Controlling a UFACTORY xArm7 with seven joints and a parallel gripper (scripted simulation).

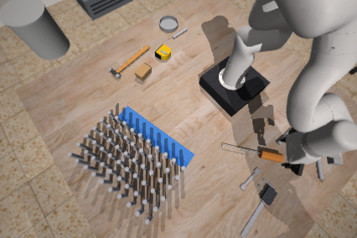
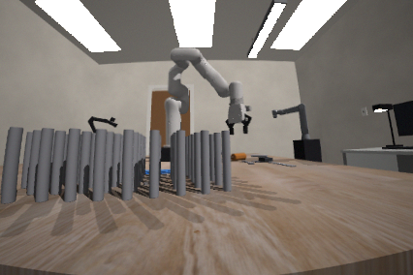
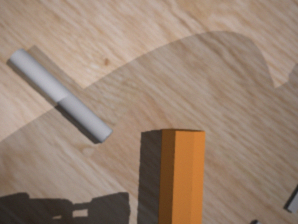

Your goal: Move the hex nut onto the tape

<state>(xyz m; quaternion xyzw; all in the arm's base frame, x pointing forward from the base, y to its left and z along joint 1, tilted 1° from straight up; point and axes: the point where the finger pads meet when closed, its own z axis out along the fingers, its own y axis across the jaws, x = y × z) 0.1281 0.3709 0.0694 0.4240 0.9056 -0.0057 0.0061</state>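
The hook pick lies on the table at the right, with its orange-brown handle (image 1: 270, 155) and a thin shaft pointing left. My gripper (image 1: 290, 154) hangs open and empty just above the handle's right end. In the side view the gripper (image 2: 238, 128) is clearly above the handle (image 2: 238, 157). In the wrist view the handle (image 3: 181, 175) fills the lower middle, and my fingers are out of sight. The grey spacers (image 1: 130, 160) stand in a dense field at the lower left. The blue tape strip (image 1: 157, 135) runs along their far side. The hex nut is hidden among the spacers.
A grey wrench (image 1: 250, 178) (image 3: 60, 95) and a caliper with a black slider (image 1: 261, 204) lie near the pick. The arm's black base (image 1: 233, 84) stands behind it. A hammer (image 1: 127, 62), a wooden block (image 1: 142, 71), a yellow tape measure (image 1: 162, 52) and a round tin (image 1: 168, 23) lie at the back.
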